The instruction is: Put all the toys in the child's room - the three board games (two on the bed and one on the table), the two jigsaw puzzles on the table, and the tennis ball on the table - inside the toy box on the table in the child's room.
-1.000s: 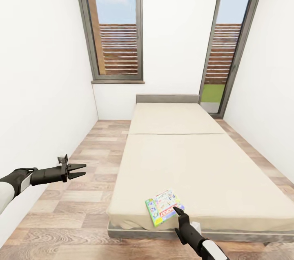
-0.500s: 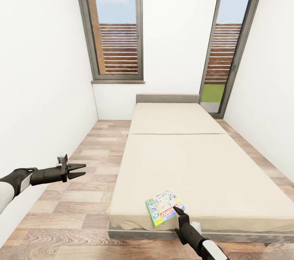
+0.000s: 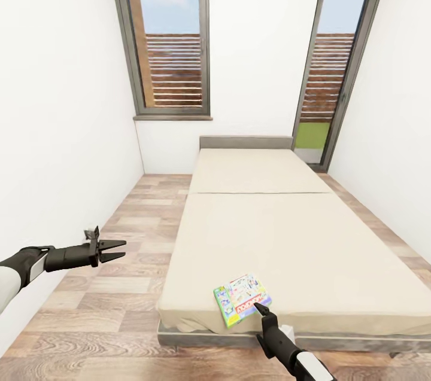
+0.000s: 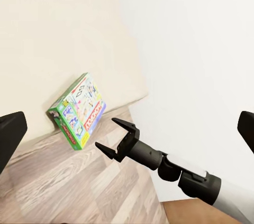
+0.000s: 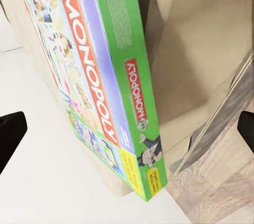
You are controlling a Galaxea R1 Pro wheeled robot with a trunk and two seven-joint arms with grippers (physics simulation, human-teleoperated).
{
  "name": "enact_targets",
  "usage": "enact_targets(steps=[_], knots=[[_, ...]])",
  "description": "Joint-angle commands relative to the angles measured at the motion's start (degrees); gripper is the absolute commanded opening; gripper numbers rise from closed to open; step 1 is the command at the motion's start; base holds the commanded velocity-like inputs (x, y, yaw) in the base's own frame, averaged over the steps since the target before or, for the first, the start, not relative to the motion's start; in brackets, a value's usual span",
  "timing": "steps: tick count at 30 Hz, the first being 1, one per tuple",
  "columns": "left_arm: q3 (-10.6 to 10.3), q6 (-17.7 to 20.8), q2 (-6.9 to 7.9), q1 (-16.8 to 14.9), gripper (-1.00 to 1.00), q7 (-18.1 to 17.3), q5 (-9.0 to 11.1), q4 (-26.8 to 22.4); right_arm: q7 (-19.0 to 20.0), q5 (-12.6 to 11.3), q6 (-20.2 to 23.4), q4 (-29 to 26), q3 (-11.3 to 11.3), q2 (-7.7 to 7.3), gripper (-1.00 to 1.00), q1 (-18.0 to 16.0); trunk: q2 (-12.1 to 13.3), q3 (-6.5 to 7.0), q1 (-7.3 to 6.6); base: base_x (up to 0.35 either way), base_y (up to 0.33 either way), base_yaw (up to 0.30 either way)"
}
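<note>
From the head view, the robot looks down a long bed with a plain beige top and a low grey headboard at the far end. 1 board game lies flat on the near end of the bed, close to the near edge. Its cover is green with lots of little pictures. The right gripper points up at the near side of the box, and its tip is just at the box's edge. From here it is too hard to tell how wide its fingers are. The left gripper hangs out over the wood floor, well apart from the bed and the box. Its 2 fingers are spread wide and nothing is between them.

From the left wrist view, the board game sits on the bed's edge. The right gripper is just beside the box, with its 2 fingers wide apart and nothing in them yet.

From the right wrist view, the board game is very close. Its green side and red name band face the camera. The 2 dark fingertips stand far apart at the picture's sides, and the box lies between them without touching.
</note>
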Motion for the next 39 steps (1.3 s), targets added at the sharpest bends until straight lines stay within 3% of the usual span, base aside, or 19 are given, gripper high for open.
enact_targets(steps=[1,39], knots=[[0.5,0.6,0.01,0.0,1.0,-0.3,-0.6,0.0,0.0,-0.3,0.4,0.0,-0.4,0.04,1.0,0.0,0.0,-0.06,0.0,0.0,0.0,0.0],[0.5,0.6,0.01,0.0,1.0,-0.3,-0.6,0.0,0.0,-0.3,0.4,-0.2,0.0,0.04,1.0,0.0,0.0,-0.06,0.0,0.054,0.016,0.0]])
